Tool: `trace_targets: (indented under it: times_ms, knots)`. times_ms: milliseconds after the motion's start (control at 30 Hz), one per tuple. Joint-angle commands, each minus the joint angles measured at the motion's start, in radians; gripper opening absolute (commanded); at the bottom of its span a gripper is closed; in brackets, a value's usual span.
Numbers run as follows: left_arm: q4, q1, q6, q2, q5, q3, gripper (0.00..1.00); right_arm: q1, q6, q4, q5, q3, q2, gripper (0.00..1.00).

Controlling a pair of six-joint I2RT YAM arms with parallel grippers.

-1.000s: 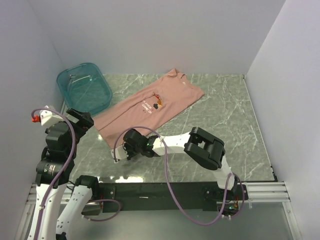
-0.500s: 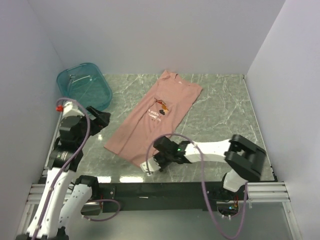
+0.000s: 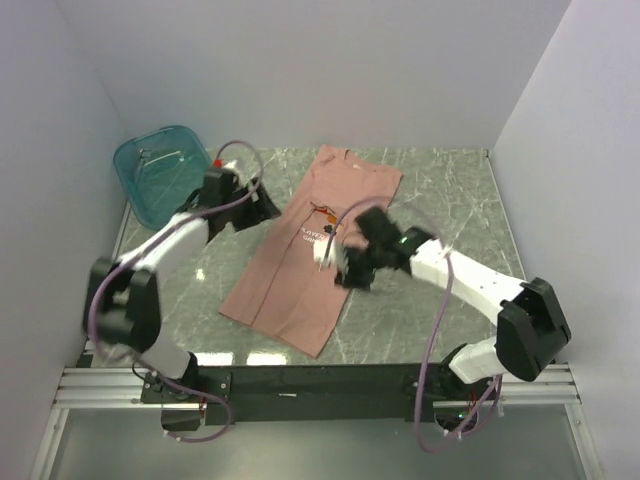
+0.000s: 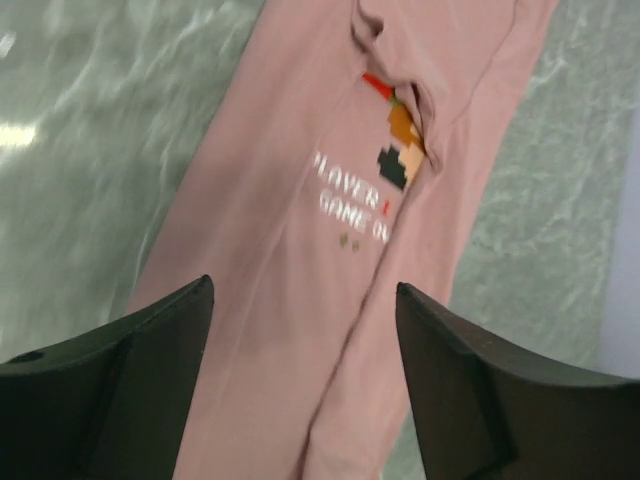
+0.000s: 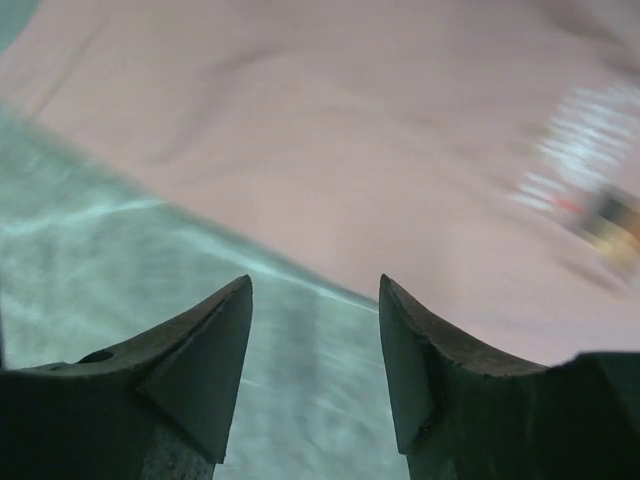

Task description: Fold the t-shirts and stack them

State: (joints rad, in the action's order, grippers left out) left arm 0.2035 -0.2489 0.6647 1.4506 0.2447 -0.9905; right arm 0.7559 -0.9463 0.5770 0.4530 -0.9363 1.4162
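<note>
The dusty-pink t-shirt (image 3: 287,285) lies on the table as a long narrow strip, collar far and hem near. Its pixel graphic (image 4: 400,135) and white text face up. My left gripper (image 3: 268,207) hovers at the strip's left edge near the chest. In the left wrist view this gripper (image 4: 303,285) is open above the cloth, with nothing between its fingers. My right gripper (image 3: 342,270) is at the strip's right edge. In the right wrist view it (image 5: 315,282) is open over bare marble, just beside the t-shirt's (image 5: 350,130) border.
A translucent teal tub (image 3: 168,175) stands at the far left corner, close behind the left arm. The green marble table (image 3: 450,220) shows to the right of the shirt. White walls close in the back and both sides.
The right gripper dragged the hem toward the near edge, swinging the shirt lengthwise, then opened and moved up to its right edge. The left arm swung from the near left out to the shirt.
</note>
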Motion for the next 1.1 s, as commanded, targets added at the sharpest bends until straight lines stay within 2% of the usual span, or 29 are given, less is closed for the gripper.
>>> trace_targets:
  times_ms: [0,67,133,167,200,300,367,500,633,733,800,833,900,933,967,1067]
  knots:
    - [-0.021,-0.035,-0.126,0.233,-0.027,-0.215,0.76,-0.202,0.168,0.063,0.151,-0.145,-0.043,0.61]
    - [0.036,-0.041,-0.149,0.354,-0.047,-0.381,0.73,-0.342,0.268,0.025,0.180,-0.182,-0.020,0.61]
    - [0.071,-0.043,-0.184,0.517,-0.042,-0.497,0.70,-0.429,0.420,-0.009,0.248,-0.208,0.004,0.61]
    - [0.109,-0.046,-0.192,0.569,-0.030,-0.611,0.68,-0.507,0.464,-0.023,0.274,-0.216,0.021,0.61]
    - [0.126,-0.047,-0.209,0.659,-0.024,-0.666,0.65,-0.533,0.536,-0.051,0.323,-0.213,0.026,0.60]
    - [0.197,-0.053,-0.223,0.807,-0.041,-0.858,0.60,-0.601,0.616,-0.116,0.335,-0.176,0.017,0.59]
    - [0.220,-0.053,-0.223,0.856,-0.065,-0.950,0.57,-0.618,0.641,-0.141,0.335,-0.151,0.007,0.59]
    - [0.226,-0.053,-0.224,0.936,-0.081,-1.002,0.55,-0.648,0.669,-0.174,0.335,-0.130,0.004,0.59]
    - [0.261,-0.056,-0.235,0.990,0.030,-1.050,0.51,-0.687,0.678,-0.175,0.337,-0.137,0.024,0.59]
    - [0.266,-0.064,-0.241,1.008,0.071,-1.036,0.44,-0.698,0.687,-0.178,0.348,-0.145,0.046,0.59]
    - [0.258,-0.067,-0.235,1.001,0.091,-1.015,0.37,-0.701,0.689,-0.174,0.349,-0.151,0.058,0.59]
    - [0.252,-0.066,-0.231,0.996,0.088,-0.989,0.30,-0.701,0.689,-0.174,0.349,-0.151,0.058,0.59]
    - [0.252,-0.064,-0.218,0.975,0.045,-0.964,0.21,-0.702,0.689,-0.174,0.343,-0.151,0.059,0.59]
    - [0.251,-0.058,-0.206,0.964,0.015,-0.935,0.06,-0.701,0.689,-0.174,0.337,-0.150,0.059,0.59]
    - [0.248,-0.052,-0.174,0.950,-0.013,-0.916,0.01,-0.702,0.689,-0.175,0.332,-0.148,0.058,0.59]
    - [0.218,-0.017,-0.098,0.874,-0.096,-0.811,0.01,-0.704,0.699,-0.177,0.303,-0.147,0.064,0.59]
